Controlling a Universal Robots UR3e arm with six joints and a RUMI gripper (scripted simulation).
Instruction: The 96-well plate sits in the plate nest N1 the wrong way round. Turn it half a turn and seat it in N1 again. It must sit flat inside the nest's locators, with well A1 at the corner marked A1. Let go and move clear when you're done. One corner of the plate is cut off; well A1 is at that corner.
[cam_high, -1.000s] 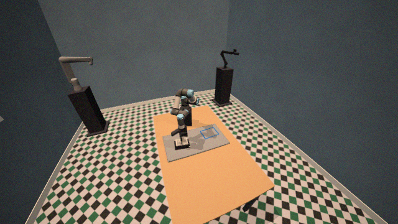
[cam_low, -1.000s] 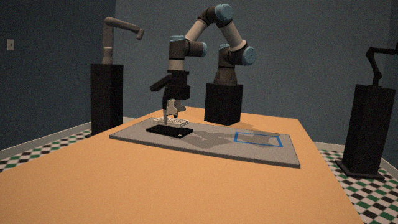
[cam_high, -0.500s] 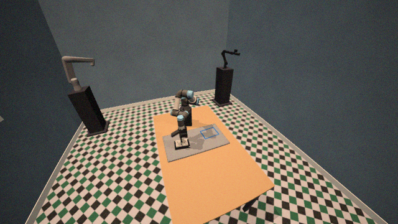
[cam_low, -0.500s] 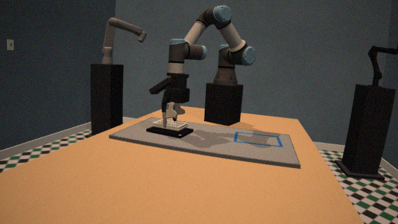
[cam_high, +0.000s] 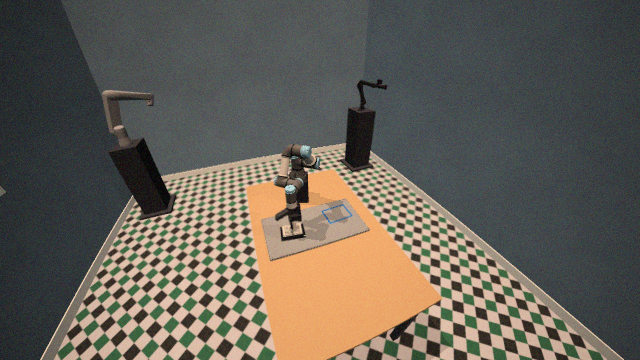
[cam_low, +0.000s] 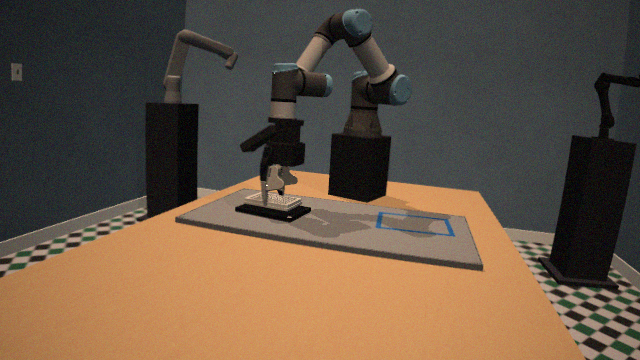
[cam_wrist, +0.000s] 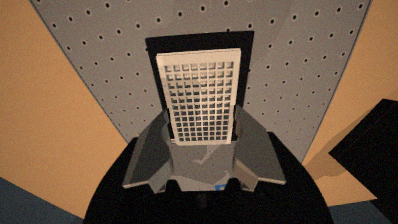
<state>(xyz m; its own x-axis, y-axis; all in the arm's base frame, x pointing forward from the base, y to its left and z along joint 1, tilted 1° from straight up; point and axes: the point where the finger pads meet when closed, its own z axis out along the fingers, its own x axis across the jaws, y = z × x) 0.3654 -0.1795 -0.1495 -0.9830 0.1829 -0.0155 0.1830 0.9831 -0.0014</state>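
The white 96-well plate (cam_wrist: 202, 95) (cam_low: 274, 200) (cam_high: 288, 229) is clamped by its near short end between the two jaws of my gripper (cam_wrist: 202, 137) (cam_low: 272, 191). It hangs level and very low over the black plate nest N1 (cam_wrist: 248, 50) (cam_low: 270, 212), whose dark surface shows past the plate's far end and both long sides in the wrist view. I cannot tell whether the plate touches the nest. The cut corner and the A1 mark are too small to make out.
The nest stands at the left end of a grey perforated board (cam_low: 350, 240) (cam_wrist: 310, 60) on the orange table (cam_low: 250, 300). A blue rectangle outline (cam_low: 415, 231) (cam_high: 326, 217) marks the board's right end. The arm's black pedestal (cam_low: 359, 165) stands behind the board.
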